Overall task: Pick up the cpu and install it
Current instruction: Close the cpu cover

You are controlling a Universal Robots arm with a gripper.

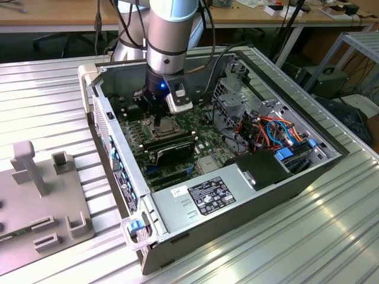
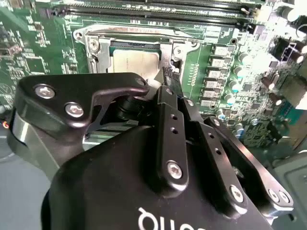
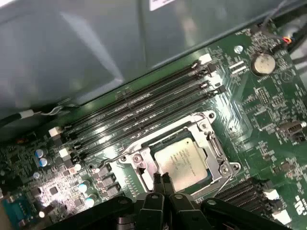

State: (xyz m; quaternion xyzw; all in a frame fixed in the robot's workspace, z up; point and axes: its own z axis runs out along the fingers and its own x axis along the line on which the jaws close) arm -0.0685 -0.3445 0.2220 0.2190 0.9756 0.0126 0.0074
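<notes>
One open computer case (image 1: 121, 160) is on the bench, and my gripper (image 1: 159, 118) is lowered inside it over the motherboard (image 3: 268, 110). One cpu (image 3: 184, 160) lies flat inside the metal frame of the one socket (image 3: 218, 148), silver top upward; the second wrist view shows the same cpu (image 2: 134, 64) in its socket (image 2: 96, 52). My gripper (image 3: 161, 181) is closed: its two fingers (image 3: 156, 184) are pressed together with nothing between them, tips just over the cpu's near edge. I cannot tell whether they touch it. Four long black memory slots (image 3: 144, 108) run parallel beside the socket. One coin cell (image 3: 263, 62) sits well apart from it.
</notes>
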